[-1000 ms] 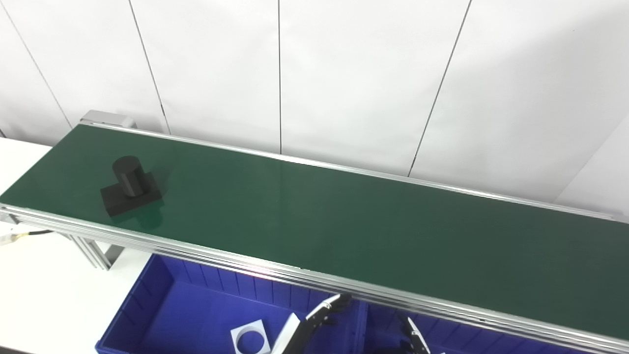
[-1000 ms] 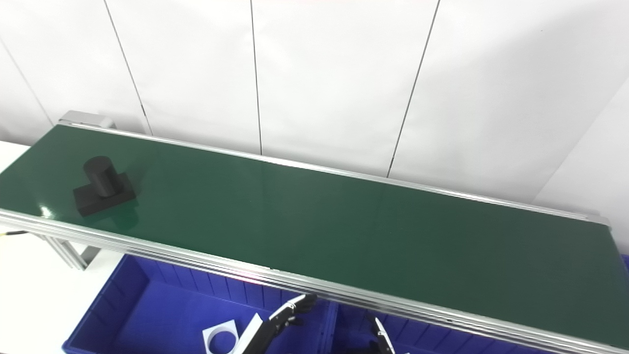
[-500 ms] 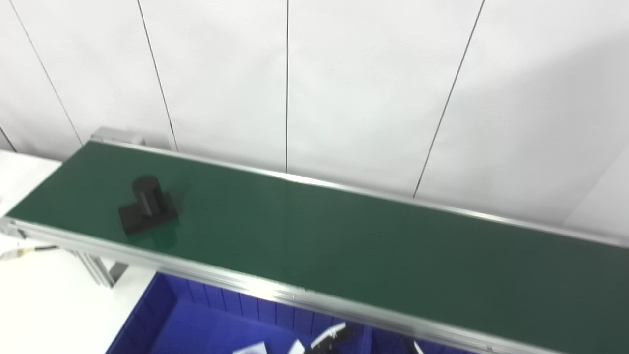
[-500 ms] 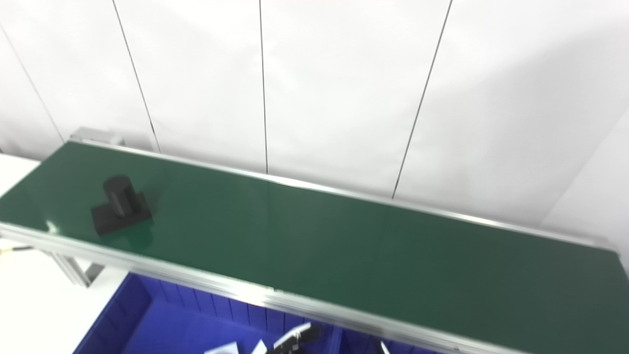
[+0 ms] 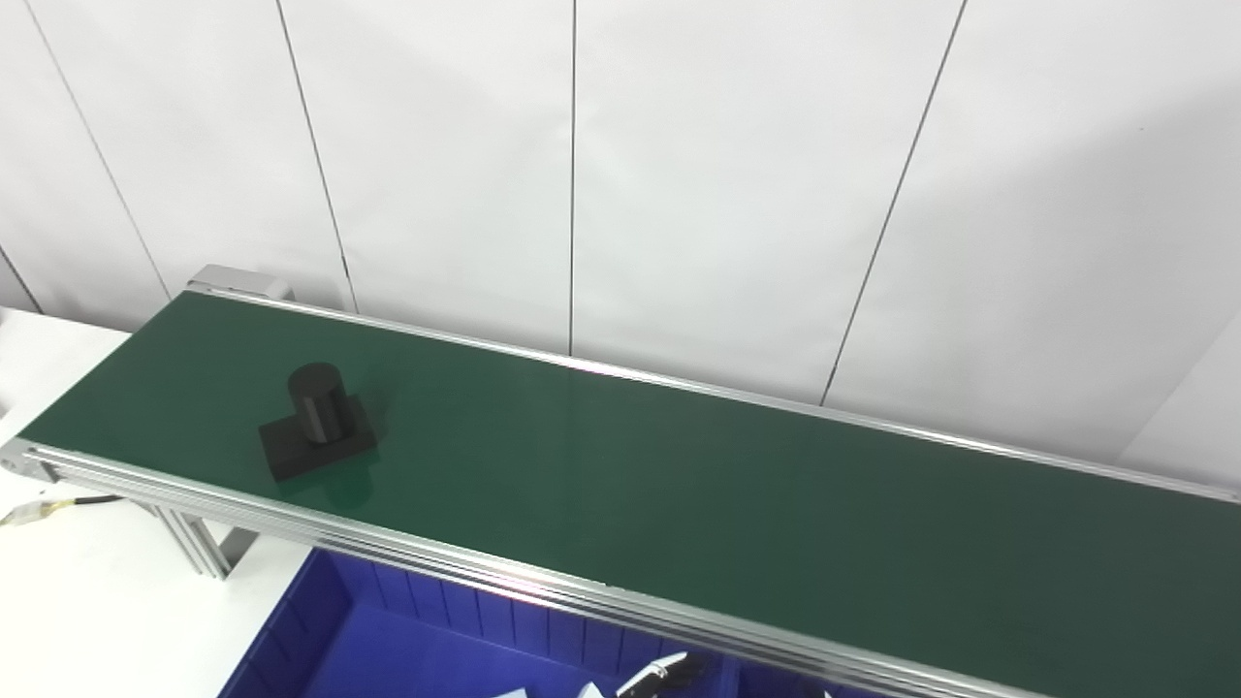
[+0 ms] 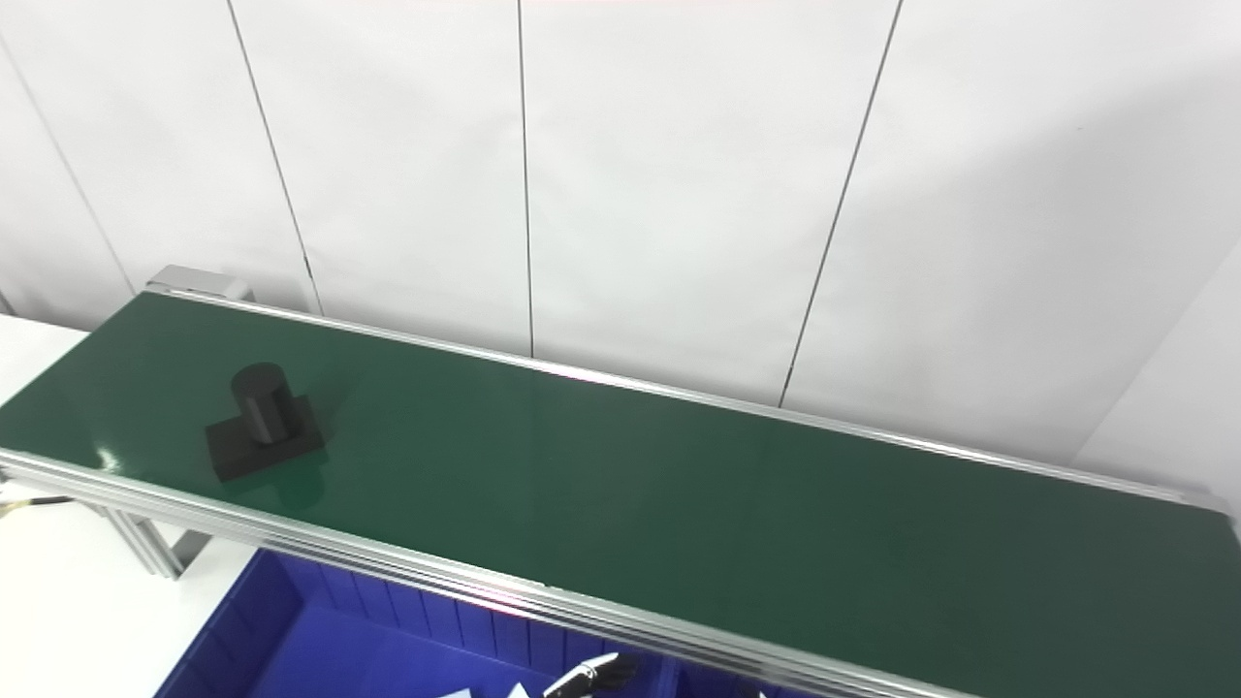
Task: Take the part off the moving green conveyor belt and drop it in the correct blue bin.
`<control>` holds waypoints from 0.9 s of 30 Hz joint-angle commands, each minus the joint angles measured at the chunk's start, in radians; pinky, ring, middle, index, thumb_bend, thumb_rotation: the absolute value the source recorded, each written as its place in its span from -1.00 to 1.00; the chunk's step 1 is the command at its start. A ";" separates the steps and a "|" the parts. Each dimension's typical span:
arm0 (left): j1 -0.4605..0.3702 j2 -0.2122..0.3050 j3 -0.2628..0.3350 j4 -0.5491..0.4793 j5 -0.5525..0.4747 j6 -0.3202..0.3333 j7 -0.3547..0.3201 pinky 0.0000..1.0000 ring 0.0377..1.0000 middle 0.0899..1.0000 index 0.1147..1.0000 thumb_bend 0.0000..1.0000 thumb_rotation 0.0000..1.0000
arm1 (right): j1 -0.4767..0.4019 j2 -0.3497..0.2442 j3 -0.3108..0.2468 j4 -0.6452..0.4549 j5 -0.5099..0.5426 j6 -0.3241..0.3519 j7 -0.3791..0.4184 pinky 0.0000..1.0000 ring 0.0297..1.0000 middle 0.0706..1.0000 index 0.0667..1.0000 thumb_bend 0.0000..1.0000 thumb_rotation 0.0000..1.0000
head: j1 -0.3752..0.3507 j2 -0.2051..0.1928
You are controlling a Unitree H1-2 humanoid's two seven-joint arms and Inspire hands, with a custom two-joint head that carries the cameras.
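Observation:
A black part (image 5: 317, 433), a short cylinder standing on an oblong base, rides on the green conveyor belt (image 5: 679, 504) near its left end. Under the belt's front rail lies a blue bin (image 5: 388, 640), cut off by the picture's bottom edge. Only the fingertips of my left hand (image 5: 664, 671) show at the bottom edge, over the bin and far right of the part. From that sliver I cannot tell how the hand stands. My right hand is out of the picture.
The belt's aluminium frame (image 5: 436, 562) runs across the front, on a leg (image 5: 199, 548) at the left. A white table (image 5: 78, 601) with a thin cable (image 5: 58, 506) lies left of the bin. A white panelled wall (image 6: 679, 194) stands close behind the belt.
The camera has tilted up, so the whole scene sits lower and the hands and bins have mostly slid out. The black part has travelled a little to the right along the belt.

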State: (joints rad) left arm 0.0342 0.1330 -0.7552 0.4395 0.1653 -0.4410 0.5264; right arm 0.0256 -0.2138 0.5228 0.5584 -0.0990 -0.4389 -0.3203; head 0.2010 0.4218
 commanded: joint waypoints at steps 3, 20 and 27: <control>-0.022 0.003 -0.002 -0.021 0.011 -0.029 0.022 0.46 0.64 0.66 0.62 1.00 0.96 | -0.004 -0.006 0.004 -0.012 -0.001 -0.031 -0.005 0.66 0.89 0.94 0.89 1.00 1.00 | -0.007 0.013; -0.042 -0.017 0.008 -0.007 -0.001 -0.029 0.015 0.50 0.66 0.66 0.64 1.00 0.92 | 0.006 -0.013 -0.042 -0.028 0.025 -0.031 0.037 0.63 0.83 0.92 0.88 1.00 1.00 | -0.037 0.038; -0.051 -0.034 0.008 0.001 -0.002 -0.029 0.016 0.52 0.68 0.67 0.66 1.00 0.93 | 0.024 -0.003 -0.120 -0.035 0.066 -0.031 0.123 0.62 0.78 0.88 0.82 1.00 1.00 | -0.040 0.037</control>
State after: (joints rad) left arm 0.0046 0.1177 -0.7476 0.4514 0.1614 -0.4410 0.5334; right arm 0.0544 -0.2202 0.4208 0.5546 -0.0471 -0.4388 -0.2148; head 0.1611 0.4587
